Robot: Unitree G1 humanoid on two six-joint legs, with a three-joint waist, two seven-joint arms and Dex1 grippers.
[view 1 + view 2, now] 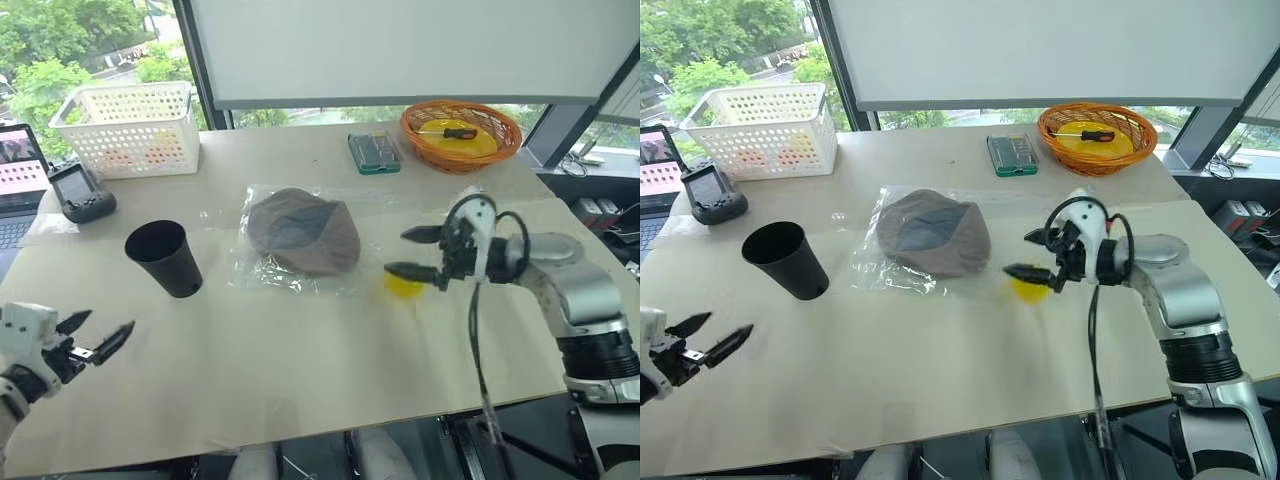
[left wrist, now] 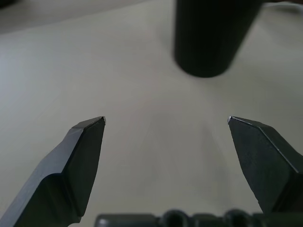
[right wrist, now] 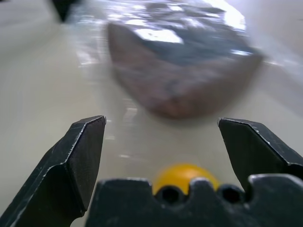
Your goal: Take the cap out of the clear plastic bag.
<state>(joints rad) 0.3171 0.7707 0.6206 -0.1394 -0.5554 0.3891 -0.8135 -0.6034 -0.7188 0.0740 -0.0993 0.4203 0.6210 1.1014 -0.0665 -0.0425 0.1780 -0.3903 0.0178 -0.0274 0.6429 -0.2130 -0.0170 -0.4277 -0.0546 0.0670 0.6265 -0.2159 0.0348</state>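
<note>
The brown cap (image 1: pixel 303 231) lies inside the clear plastic bag (image 1: pixel 262 268) in the middle of the table. Just right of the bag my right gripper (image 1: pixel 407 252) hovers above the table, open and empty, its fingers pointing left at the cap. The right wrist view has the cap (image 3: pixel 182 75) under glossy plastic ahead of the open fingers. Far off at the front left corner my left gripper (image 1: pixel 103 333) is open with nothing in it, well short of the bag.
A black cup (image 1: pixel 165 258) stands left of the bag, ahead of my left gripper. A small yellow object (image 1: pixel 403 286) lies under my right gripper. At the back are a white basket (image 1: pixel 128 128), a green box (image 1: pixel 373 152) and an orange basket (image 1: pixel 461 135). A black device (image 1: pixel 82 192) sits at left.
</note>
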